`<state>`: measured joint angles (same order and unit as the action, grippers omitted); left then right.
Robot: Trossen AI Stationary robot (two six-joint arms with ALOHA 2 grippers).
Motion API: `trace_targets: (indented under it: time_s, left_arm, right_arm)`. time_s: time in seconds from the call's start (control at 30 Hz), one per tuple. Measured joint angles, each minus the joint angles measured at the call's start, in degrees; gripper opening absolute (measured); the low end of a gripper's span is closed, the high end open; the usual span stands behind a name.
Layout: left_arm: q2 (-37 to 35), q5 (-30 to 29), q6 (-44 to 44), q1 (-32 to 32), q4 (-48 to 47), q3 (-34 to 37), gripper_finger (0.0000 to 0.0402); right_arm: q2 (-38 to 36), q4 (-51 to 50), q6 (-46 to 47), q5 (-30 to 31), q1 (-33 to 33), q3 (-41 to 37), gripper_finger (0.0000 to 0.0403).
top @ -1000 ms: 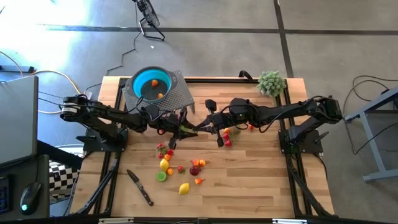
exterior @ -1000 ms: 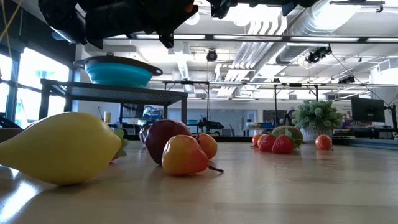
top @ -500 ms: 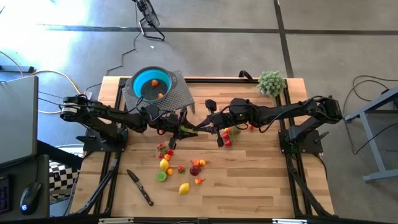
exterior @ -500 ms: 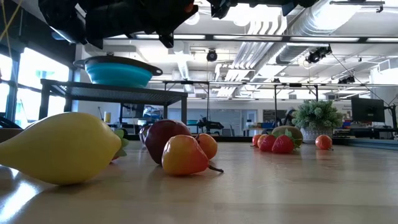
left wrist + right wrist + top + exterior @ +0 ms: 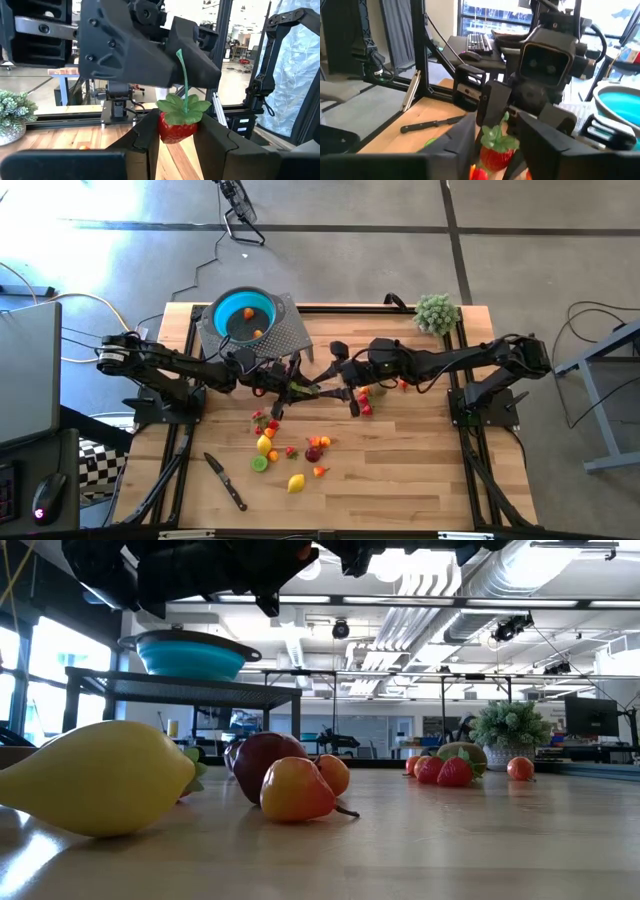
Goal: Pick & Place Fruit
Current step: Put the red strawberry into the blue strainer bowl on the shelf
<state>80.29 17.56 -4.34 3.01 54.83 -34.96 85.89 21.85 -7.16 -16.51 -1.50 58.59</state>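
Red strawberry (image 5: pixel 177 127) pinching between left gripper (image 5: pixel 176 137) fingers (image 5: pixel 147 135) above table (image 5: pixel 420 470) middle, right gripper (image 5: pixel 495 137) facing it with fingers parted around same berry, rest of fruit (image 5: pixel 290 448) lying toward near edge, teal bowl (image 5: pixel 243 313) sitting at far-left corner.

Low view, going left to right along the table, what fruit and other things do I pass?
Yellow lemon → dark maroon fruit → orange-red pear → red strawberry → small red fruit. Raised behind the lemon sits the teal bowl; the green plant stands far right.
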Motion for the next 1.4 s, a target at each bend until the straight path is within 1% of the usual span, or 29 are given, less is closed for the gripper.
trace_targets:
  time_s: [0.13, 0.23, 0.37, 0.43, 0.53, 0.63, 0.73, 0.77, 0.83, 0.93, 1.0, 1.1, 1.2, 1.23, 1.3, 1.4]
  left_arm:
    - [-0.77, -0.02, 0.17, 0.05, -0.57, 0.02, 0.0093]
    - [-2.19, 0.07, 1.09, 0.95, -1.79, 0.02, 0.0093]
    - [-4.5, -0.13, 0.17, 2.96, -2.73, 0.04, 0.0093]
    - [-5.81, -0.13, -1.04, 4.2, -2.65, 0.02, 0.0093]
    - [-8.25, -0.25, -2.85, 6.65, -4.9, 0.02, 0.0093]
    - [-11.32, -2.36, -5.01, 9.62, -8.88, 0.02, 0.0093]
    - [-14.87, -3.79, -5.39, 12.62, -14.25, 0.0, 0.0093]
    - [-15.93, -3.79, -5.41, 13.48, -16.61, -0.51, 0.0093]
    - [-18.09, -3.93, -5.38, 14.9, -24.23, -2.32, 0.0093]
    - [-19.87, -7.82, -3.43, 15.85, -39.06, -8.21, 0.0093]
    - [-19.84, -12.35, -0.72, 15.79, -50.61, -13.35, 0.0093]
    - [-19.33, -21.71, 2.12, 15.74, -68.46, -21.89, 0.0093]
    - [-18.52, -30.23, 2.56, 15.81, -81.49, -29.11, 0.0093]
    - [-18.51, -32.7, 2.54, 15.8, -85.2, -30.75, 0.0093]
    - [-18.34, -36.52, 2.5, 15.78, -89.45, -33.94, 0.0093]
    - [-18.34, -39.74, 1.18, 15.78, -97.71, -37.29, 0.0093]
  right_arm:
    - [-4.48, -7.04, -0.71, -0.01, 0.0, 0.0, 0.019]
    - [-8.42, -12.49, -0.15, -0.26, 0.0, 0.0, 0.0208]
    - [-12.59, -19.29, 0.86, -1.66, 0.28, 0.02, 0.0214]
    - [-13.17, -20.62, 0.92, -1.58, 0.39, 0.02, 0.0215]
    - [-13.25, -22.74, 0.94, -1.61, 0.39, 0.0, 0.0215]
    - [-12.71, -23.23, 0.92, -1.27, 0.37, 0.02, 0.0215]
    - [-12.31, -24.25, 0.88, -0.9, 0.35, 0.02, 0.0215]
    - [-12.26, -24.61, 0.65, -0.61, 0.37, 0.0, 0.0215]
    - [-12.28, -24.8, -0.12, 0.56, 0.37, 0.0, 0.0215]
    - [-12.37, -24.97, -0.49, 1.46, 0.37, 0.0, 0.0215]
    - [-12.35, -25.03, -0.62, 1.46, 0.15, 0.0, 0.0215]
    - [-12.35, -24.99, -0.61, 1.43, -0.12, 0.0, 0.0215]
    - [-12.35, -25.08, -0.61, 1.57, -0.15, 0.0, 0.0215]
    - [-12.35, -25.08, -0.63, 1.57, -0.15, 0.0, 0.0215]
    - [-12.35, -25.06, -0.63, 1.52, -0.15, 0.0, 0.0215]
    - [-12.35, -25.09, -0.63, 1.55, -0.15, 0.0, 0.0215]
